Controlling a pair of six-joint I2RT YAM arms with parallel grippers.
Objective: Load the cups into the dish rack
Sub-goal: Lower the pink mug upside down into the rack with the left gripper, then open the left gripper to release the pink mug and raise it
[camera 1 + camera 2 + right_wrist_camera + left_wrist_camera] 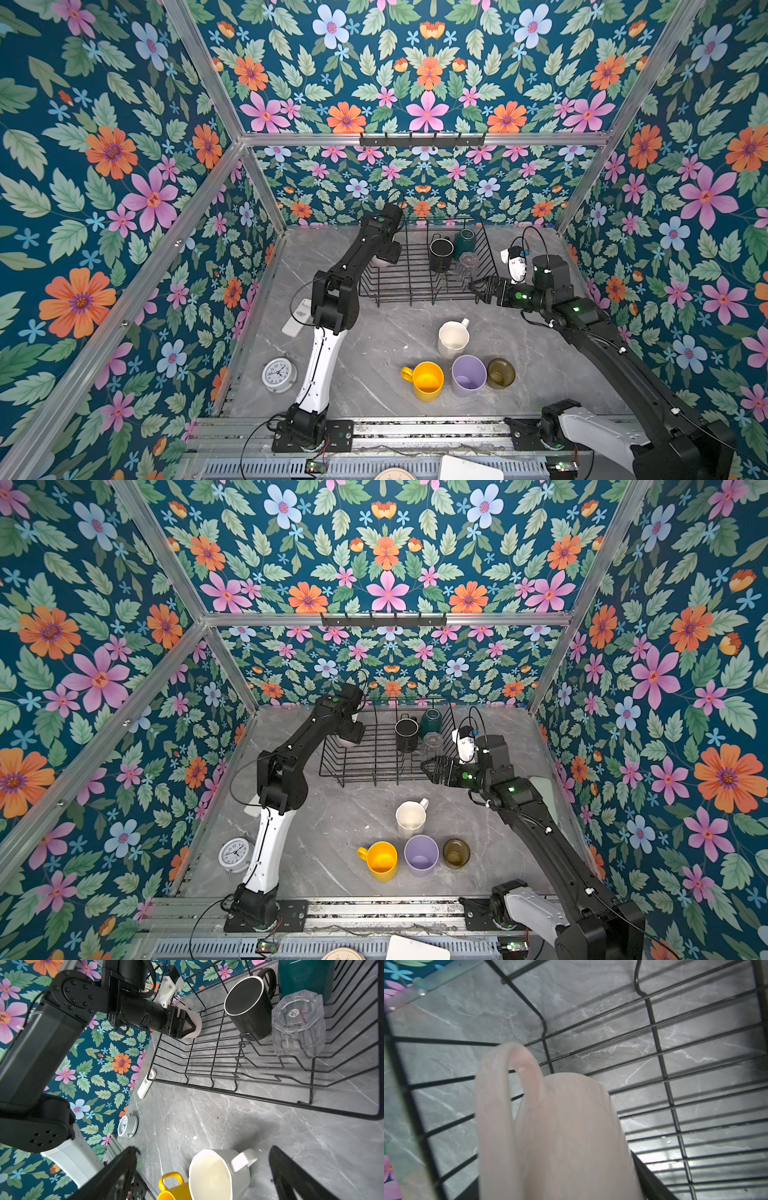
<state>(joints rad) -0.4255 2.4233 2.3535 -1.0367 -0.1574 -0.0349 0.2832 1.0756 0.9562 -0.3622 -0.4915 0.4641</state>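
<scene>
1. Three cups are already sitting in the rack [399, 286]: the black mug [440, 252], the green mug [464, 243] and the clear glass [466, 264], all clustered at the rack's end away from the left gripper's fingers.
2. One more, the pink mug [194, 1022], is being carried in by the left gripper [190, 1027]; its fingers are clamping the mug's wall, and the mug is hanging inside the rack's left end, toward the back, not yet clearly resting on the wires.
3. Four are waiting on the table: the white mug [453, 338], yellow mug [426, 380], lavender tumbler [468, 375] and amber glass [500, 372].
4. Seen from the left wrist, the pink mug's long axis is running straight out from the fingers down toward the rack floor, with its handle [510, 1076] lying to one side of the grip. Which end is the mouth I cannot tell.
5. The right gripper [478, 289] is hovering empty with fingers spread wide, just outside the rack's front corner; the white mug is lying beyond its fingertips, mouth up, handle turned toward the rack.
6. Roughly half the loading is looking done, once this mug is being released.
</scene>
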